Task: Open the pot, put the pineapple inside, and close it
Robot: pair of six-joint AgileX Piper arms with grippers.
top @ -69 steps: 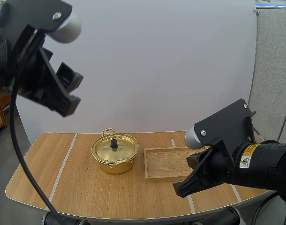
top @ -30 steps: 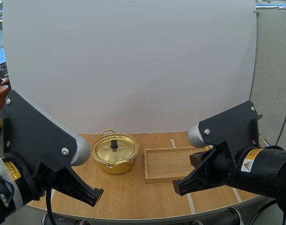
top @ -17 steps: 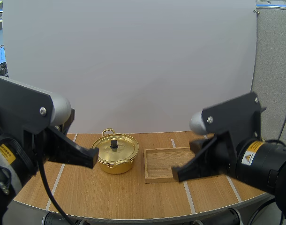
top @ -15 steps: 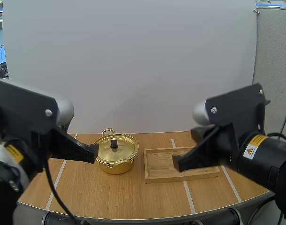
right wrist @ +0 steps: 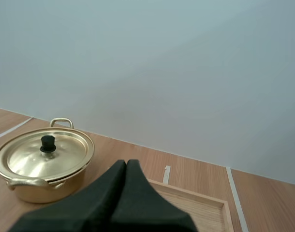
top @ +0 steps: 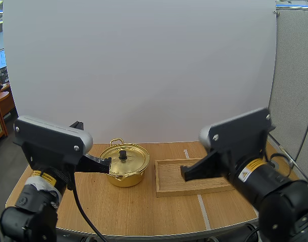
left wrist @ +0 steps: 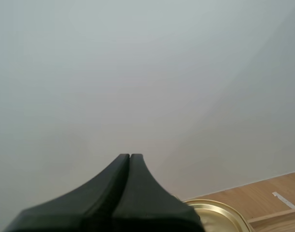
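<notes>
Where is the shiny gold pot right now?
In the high view the gold pot sits on the table a little left of the middle, with its lid on. The wooden tray lies just to its right, not touching it.

Narrow bare table [top: 118,206] strip between pot [top: 123,162] and wooden tray [top: 170,180]
</notes>
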